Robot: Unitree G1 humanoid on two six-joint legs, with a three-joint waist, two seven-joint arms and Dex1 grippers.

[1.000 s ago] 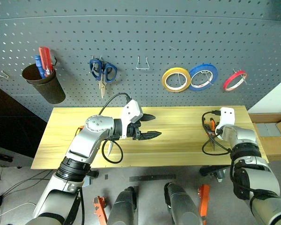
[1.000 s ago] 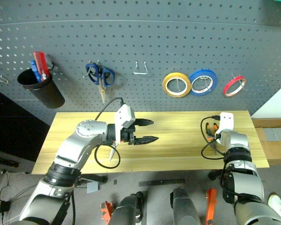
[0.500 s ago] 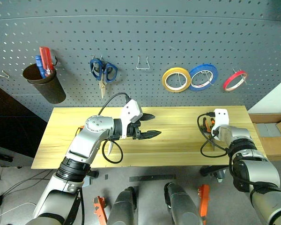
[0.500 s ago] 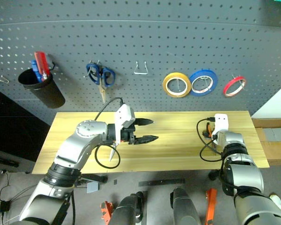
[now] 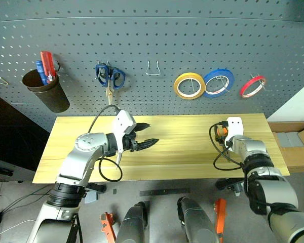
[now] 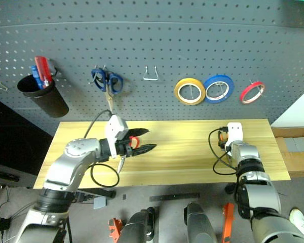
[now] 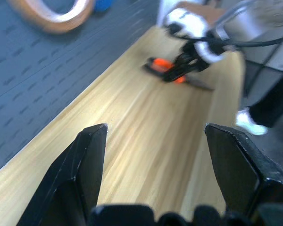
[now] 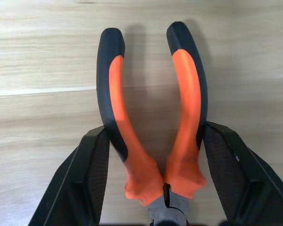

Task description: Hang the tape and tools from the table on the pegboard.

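The pegboard is a dark grey panel with a regular grid of small round holes. It carries three rings of tape in a row: one yellow roll, one blue roll and, furthest right, one thin red tape with a wide hollow centre, hung on a metal hook. One bare wire hook sits left of the rolls. Further left hangs one pair of blue-handled scissors, blades down. One dark tapered cup holds two upright handles, one red and one blue. No writing can be read on any item. The desk is a long top of light yellowish wood planks with visible grain. One pair of pliers lies flat on its right part; the two curved handles are orange with black outer grips and meet at a dark metal joint. The right pincer straddles these handles, one black finger against the outer side of each, gripping the pair while it rests on the wood. The left pincer is over the left-centre of the desk, its two black fingers spread wide with nothing between them. One pair of red-handled scissors shows a red loop just beside those fingers and a pale blade tip under the wrist; contact cannot be determined.
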